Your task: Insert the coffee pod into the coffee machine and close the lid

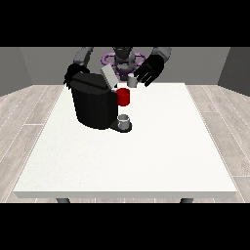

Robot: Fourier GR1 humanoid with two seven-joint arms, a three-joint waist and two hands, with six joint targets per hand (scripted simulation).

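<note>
My hand at the view's right (149, 70) hovers, holding a small grey cylindrical pod (132, 81). The boxy black machine (93, 103) has its lid (108, 75) raised; the other hand's (72, 73) fingers are unreadable.

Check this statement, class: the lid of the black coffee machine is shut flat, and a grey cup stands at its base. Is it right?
One error. The front view shows the lid tilted up, open, on the coffee machine. The grey cup does stand at its base.
</note>
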